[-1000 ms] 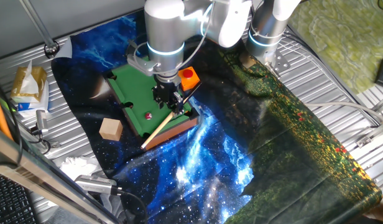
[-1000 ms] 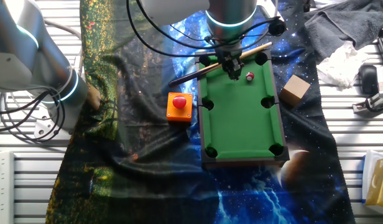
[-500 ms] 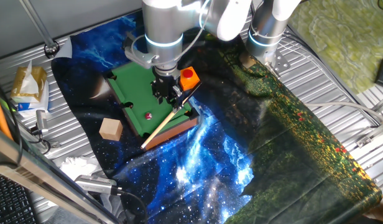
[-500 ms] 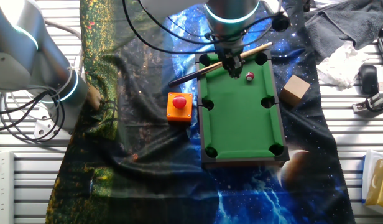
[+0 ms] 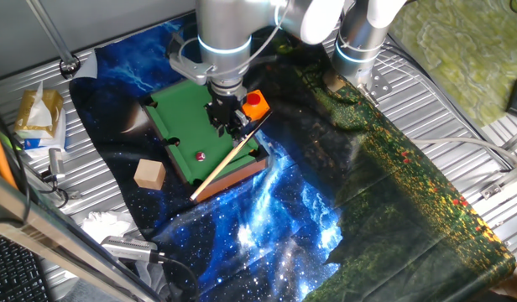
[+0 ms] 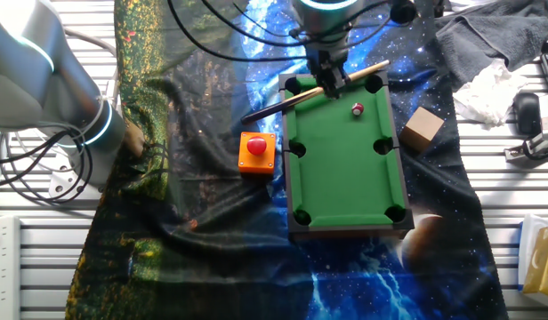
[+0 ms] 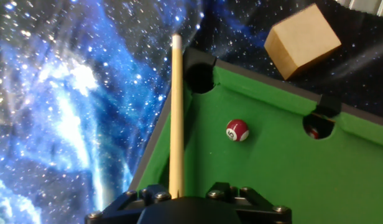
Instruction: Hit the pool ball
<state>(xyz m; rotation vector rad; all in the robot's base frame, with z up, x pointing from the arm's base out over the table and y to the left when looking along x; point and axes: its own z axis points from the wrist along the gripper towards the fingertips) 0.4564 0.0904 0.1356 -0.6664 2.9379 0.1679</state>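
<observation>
My gripper (image 5: 227, 122) hangs over one short end of the little pool table (image 6: 345, 191), my fingers closed on a wooden cue (image 7: 175, 118) that lies along that end rail, its far tip reaching past the corner pocket (image 7: 199, 73). The pool ball (image 7: 237, 130) rests on the green felt, apart from the cue, and in the hand view it lies to the right of the shaft and roughly level with its middle. So the ball sits off to the side of the cue's long axis, not ahead of its tip. I judge that a thrust along the shaft would miss; I would have to swing or slide the cue sideways across the felt, or turn it to aim at the ball. A tan wooden cube (image 7: 301, 40) sits outside the table beyond the far rail.
</observation>
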